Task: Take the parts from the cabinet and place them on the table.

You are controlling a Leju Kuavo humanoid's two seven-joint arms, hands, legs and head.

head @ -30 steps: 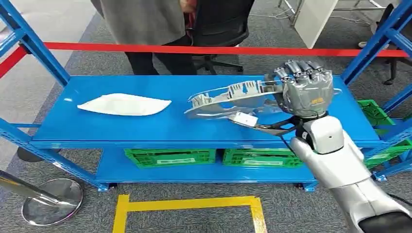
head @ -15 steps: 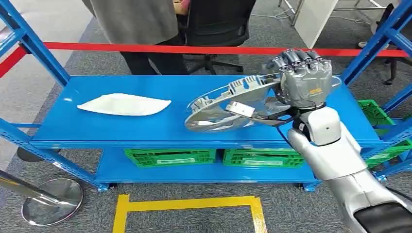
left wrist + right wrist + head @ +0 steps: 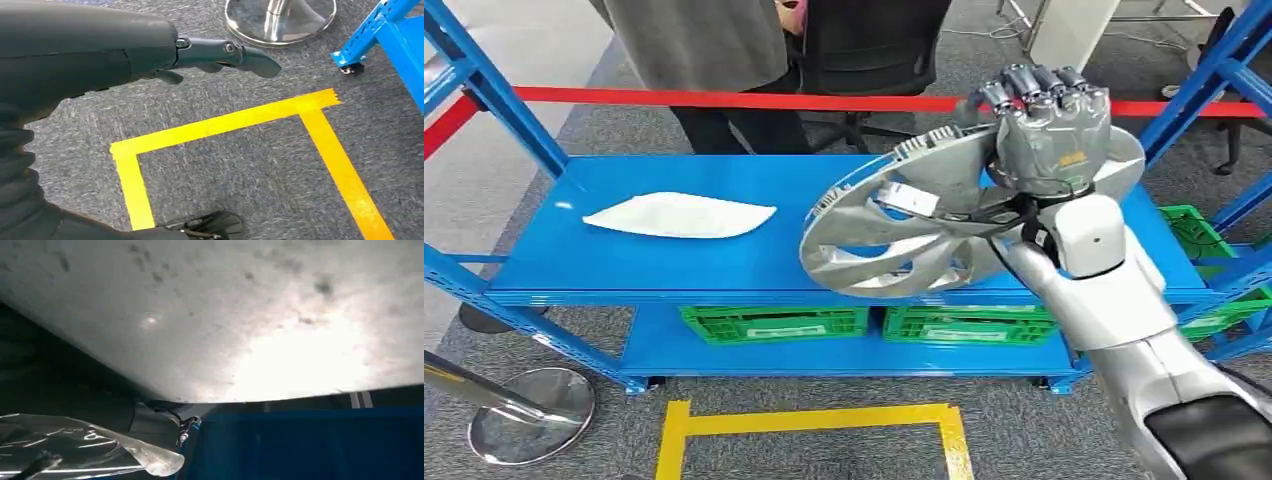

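My right hand (image 3: pixel 1052 140) grips a silver wheel cover (image 3: pixel 894 240) by its rim, above the right half of the blue shelf (image 3: pixel 654 262). The cover is lifted and tilted, its lower edge hanging in front of the shelf's front edge, my white wrist camera in front of its spokes. Close up in the right wrist view, the cover's pale surface (image 3: pixel 240 320) fills most of the frame. A white flat part (image 3: pixel 679 215) lies on the left half of the shelf. My left hand (image 3: pixel 150 50) hangs over the grey carpet, fingers extended and holding nothing.
Green crates (image 3: pixel 774 323) sit on the lower shelf. A person (image 3: pixel 709 50) stands behind the red bar (image 3: pixel 724 98), next to an office chair. Blue uprights frame both sides. Yellow floor tape (image 3: pixel 814 425) and a stanchion base (image 3: pixel 529 412) lie in front.
My right hand has raised the wheel cover off the shelf and tipped it from nearly flat to steeply tilted, its face now turned toward me. The white part has stayed put.
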